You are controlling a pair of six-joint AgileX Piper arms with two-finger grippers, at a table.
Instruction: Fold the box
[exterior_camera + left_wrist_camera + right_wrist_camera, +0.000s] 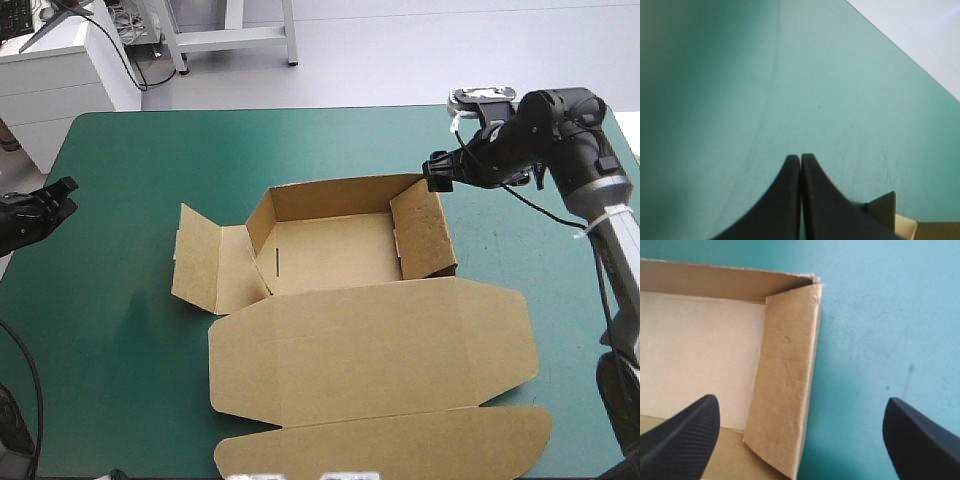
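Box [340,255] sits mid-table [120,330], half built. Far wall and right wall [425,235] are up, left wall [205,265] is splayed out at 9 o'clock, lid [370,345] lies flat toward 6.

Right claw [437,172] hangs over the tray's 1 o'clock corner, spread wide, gripping nothing. My read: it's lined up to straddle the right wall and press the tuck home.

Left claw [55,195] is parked at the table's 9 o'clock edge, pressed together, empty. Probably kept there so it doesn't foul the loose left wall.

Right wrist view gives you what the high view can't. The right wall is folded inward, its top corner slightly ragged, and it sits between the fingers, nearer the one over the tray. No contact visible.

Left wrist view shows bare cover plus a board edge [885,210] beside the claw. Can't tell if that's the box.

Only the high view shows the left wall down, so I'd take that next.
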